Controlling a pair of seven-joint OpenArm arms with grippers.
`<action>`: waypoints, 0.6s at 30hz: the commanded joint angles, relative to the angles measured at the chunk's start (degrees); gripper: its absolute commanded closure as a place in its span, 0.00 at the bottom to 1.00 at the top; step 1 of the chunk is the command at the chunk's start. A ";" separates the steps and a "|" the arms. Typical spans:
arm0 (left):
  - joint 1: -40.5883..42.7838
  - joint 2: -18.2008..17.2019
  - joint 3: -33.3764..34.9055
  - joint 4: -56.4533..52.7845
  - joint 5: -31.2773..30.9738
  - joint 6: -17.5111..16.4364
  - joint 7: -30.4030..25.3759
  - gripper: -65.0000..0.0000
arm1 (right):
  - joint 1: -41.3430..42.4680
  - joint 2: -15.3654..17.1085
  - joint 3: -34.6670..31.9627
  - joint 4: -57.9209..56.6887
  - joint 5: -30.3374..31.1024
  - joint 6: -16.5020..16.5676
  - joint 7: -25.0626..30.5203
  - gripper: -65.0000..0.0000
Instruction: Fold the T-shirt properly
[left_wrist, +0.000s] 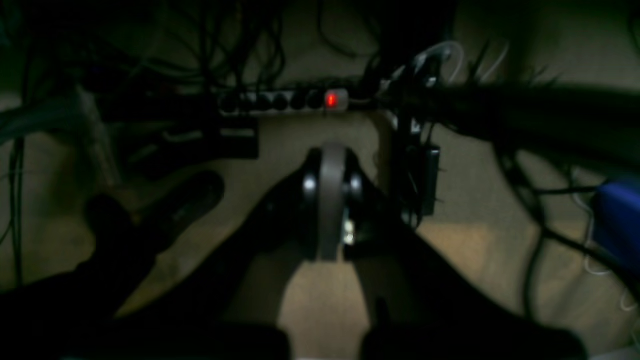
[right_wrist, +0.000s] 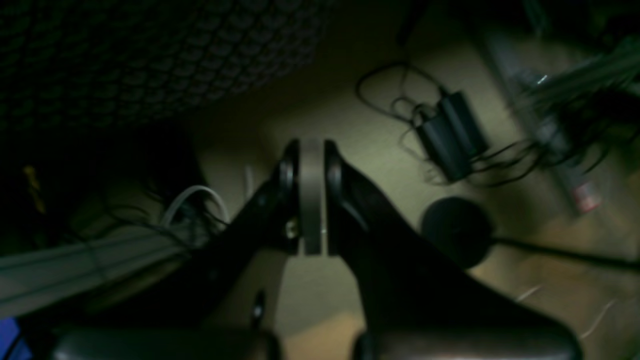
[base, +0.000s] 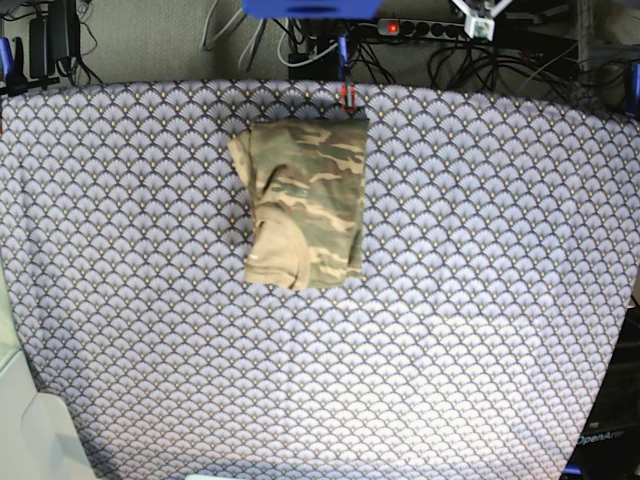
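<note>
The T-shirt (base: 305, 203), in tan, olive and brown camouflage, lies folded into a compact rectangle on the purple scallop-patterned tablecloth (base: 450, 300), near the table's far edge. It shows only in the base view, where the tip of one gripper appears at the top edge. In the left wrist view my left gripper (left_wrist: 332, 200) is shut, its grey pads pressed together with nothing between them, over a dim floor. My right gripper (right_wrist: 312, 195) is likewise shut and empty above the floor, away from the shirt.
A power strip (left_wrist: 285, 100) with a red light lies on the floor among tangled cables. Black power adapters (right_wrist: 452, 135) and a dark round foot (right_wrist: 455, 230) sit below the right gripper. The tablecloth's hanging edge (right_wrist: 150, 50) is at upper left. A blue object (left_wrist: 617, 220) stands at right.
</note>
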 joint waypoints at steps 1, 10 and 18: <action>-0.83 -1.13 -0.07 -3.42 -0.31 0.60 -3.37 1.00 | -1.00 0.36 0.55 -1.38 0.45 0.32 2.86 1.00; -15.95 -4.38 0.37 -43.16 0.30 0.51 -24.74 1.00 | 5.42 1.41 10.74 -17.03 -7.99 0.32 10.07 1.00; -27.64 -6.58 0.02 -66.15 2.76 0.51 -38.45 1.00 | 14.30 7.83 19.09 -35.93 -24.87 0.32 11.39 1.00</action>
